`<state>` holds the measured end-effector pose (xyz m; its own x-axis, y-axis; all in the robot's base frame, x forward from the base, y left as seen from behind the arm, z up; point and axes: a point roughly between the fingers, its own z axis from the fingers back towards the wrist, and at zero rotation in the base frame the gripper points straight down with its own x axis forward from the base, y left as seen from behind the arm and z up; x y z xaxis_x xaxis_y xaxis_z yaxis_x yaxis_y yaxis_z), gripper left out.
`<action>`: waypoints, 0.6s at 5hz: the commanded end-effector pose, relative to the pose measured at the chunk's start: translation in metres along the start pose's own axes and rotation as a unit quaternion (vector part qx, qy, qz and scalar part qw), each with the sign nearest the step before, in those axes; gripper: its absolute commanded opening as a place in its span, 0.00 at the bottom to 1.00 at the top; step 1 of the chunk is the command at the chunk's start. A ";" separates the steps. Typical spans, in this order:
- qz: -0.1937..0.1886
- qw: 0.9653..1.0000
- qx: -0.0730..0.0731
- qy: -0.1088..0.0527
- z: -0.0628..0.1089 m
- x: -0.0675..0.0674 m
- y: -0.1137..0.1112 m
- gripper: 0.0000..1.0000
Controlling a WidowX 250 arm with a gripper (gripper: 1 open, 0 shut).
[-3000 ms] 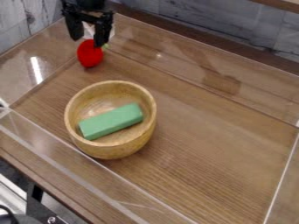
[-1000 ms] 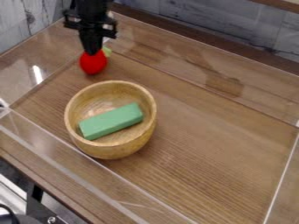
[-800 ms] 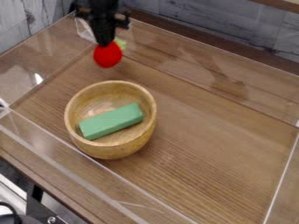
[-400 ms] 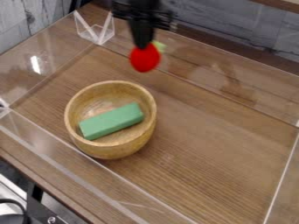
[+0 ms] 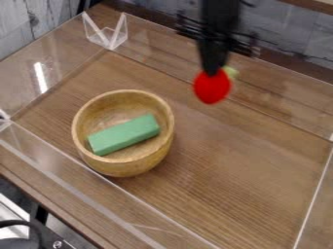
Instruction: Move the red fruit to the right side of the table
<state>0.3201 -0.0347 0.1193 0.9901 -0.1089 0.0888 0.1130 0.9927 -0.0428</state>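
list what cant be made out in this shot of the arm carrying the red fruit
- Pincer jaws: motion blur in the camera view merges them with the top of the red fruit, so the contact cannot be seen.
- Arm above the pincer: cut off by the top edge.
- Gap between the fruit and the table: unclear from this angle.
- Inside of the wooden bowl under the green block: hidden by the block.
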 end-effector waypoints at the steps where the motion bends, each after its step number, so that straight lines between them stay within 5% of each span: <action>1: -0.014 1.000 -0.002 -0.024 0.016 -0.005 -0.030 0.00; 3: -0.048 0.999 -0.019 -0.008 -0.003 -0.024 -0.077 0.00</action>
<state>0.2845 -0.1103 0.0989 0.9758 -0.2140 0.0455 0.2166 0.9743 -0.0623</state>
